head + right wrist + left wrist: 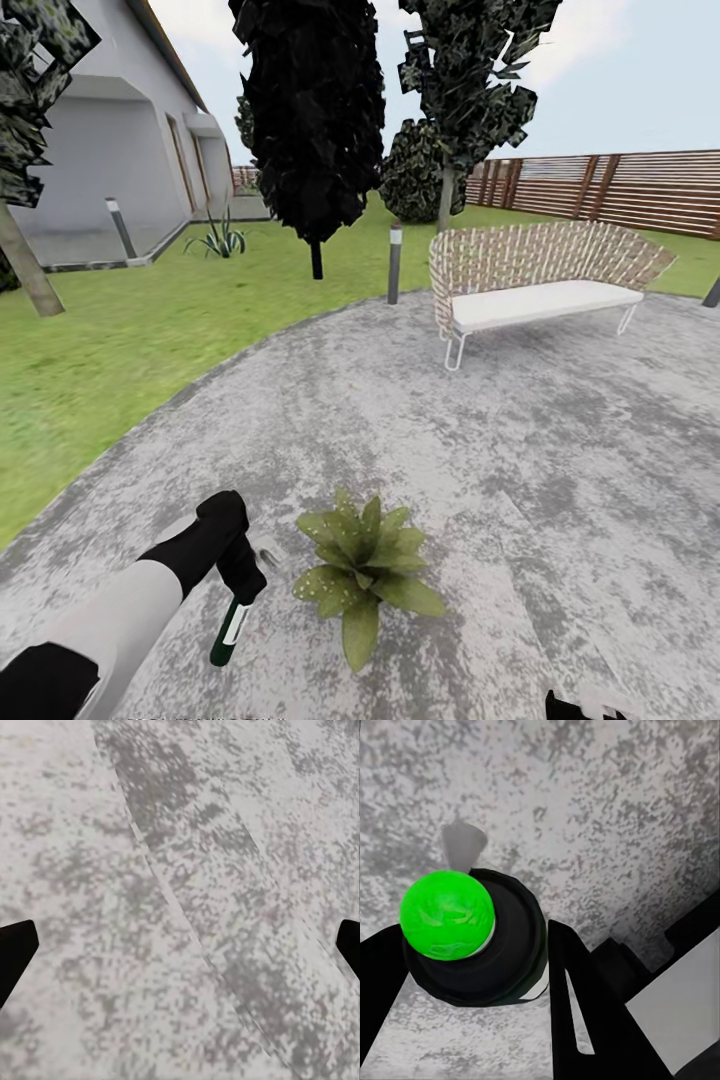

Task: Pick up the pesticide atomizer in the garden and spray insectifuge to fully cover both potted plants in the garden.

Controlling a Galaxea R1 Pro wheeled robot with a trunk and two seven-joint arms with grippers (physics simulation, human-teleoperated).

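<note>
My left gripper point(240, 572) is shut on the pesticide atomizer point(227, 632), a slim dark cylinder with a white label that hangs down from the fingers just above the paving. In the left wrist view the atomizer point(472, 945) is seen end-on, black with a bright green tip, between the two black fingers point(574, 990). One potted plant point(365, 572), a low rosette of pointed green leaves, sits on the grey patio just right of the atomizer; its leaves hide its pot. The right gripper point(180, 952) hangs open over bare paving, its tips far apart.
The round grey patio point(520, 450) stretches ahead. A woven bench point(540, 285) with a white seat stands at its far right, a short lamp post point(394, 262) beside it. Lawn point(110, 350), dark trees point(315, 120), a slatted fence point(640, 190) and a house point(110, 150) lie beyond.
</note>
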